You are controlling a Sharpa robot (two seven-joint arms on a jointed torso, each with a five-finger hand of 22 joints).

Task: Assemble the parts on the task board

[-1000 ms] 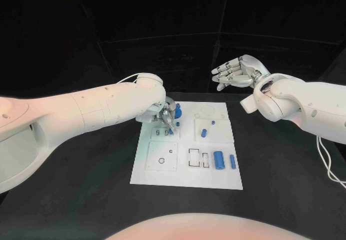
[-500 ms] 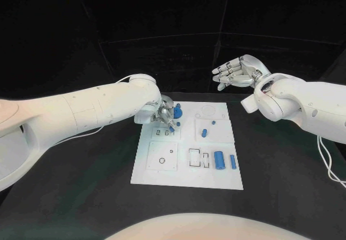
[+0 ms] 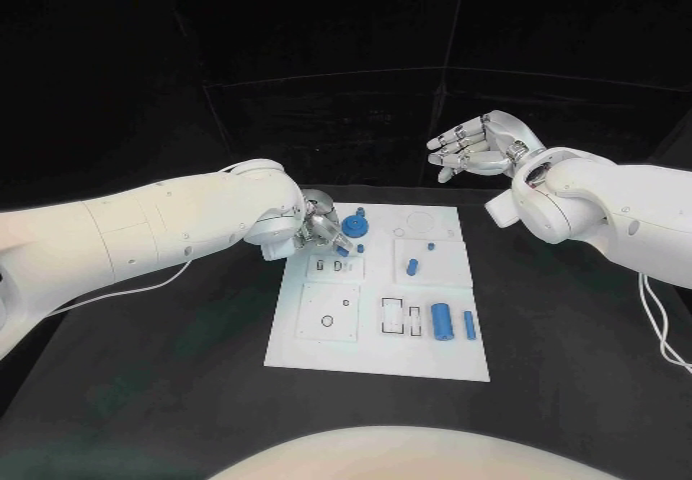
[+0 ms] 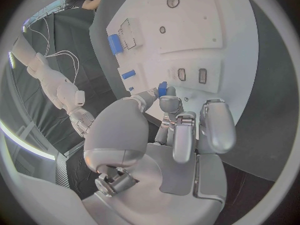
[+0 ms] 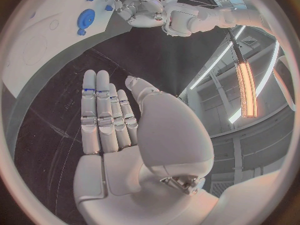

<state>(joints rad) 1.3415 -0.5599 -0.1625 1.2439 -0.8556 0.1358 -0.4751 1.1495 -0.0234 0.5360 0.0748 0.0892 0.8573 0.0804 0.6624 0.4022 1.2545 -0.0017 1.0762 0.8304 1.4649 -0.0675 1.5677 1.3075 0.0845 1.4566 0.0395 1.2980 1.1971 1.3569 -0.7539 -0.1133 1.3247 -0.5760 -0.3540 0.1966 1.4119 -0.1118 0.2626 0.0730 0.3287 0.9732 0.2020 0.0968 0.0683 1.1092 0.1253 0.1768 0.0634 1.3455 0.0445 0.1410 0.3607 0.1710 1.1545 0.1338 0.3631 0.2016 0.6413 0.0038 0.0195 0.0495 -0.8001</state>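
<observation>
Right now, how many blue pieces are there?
At least 8: a round one and three small ones by the left hand, a dot and a peg mid-board, two near the board's right edge. The hand may hide more.

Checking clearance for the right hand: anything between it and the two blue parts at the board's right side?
Nothing visible. The right hand is raised beyond the task board, fingers apart and empty. The blue parts lie exposed; the left hand works at the far-left corner.
</observation>
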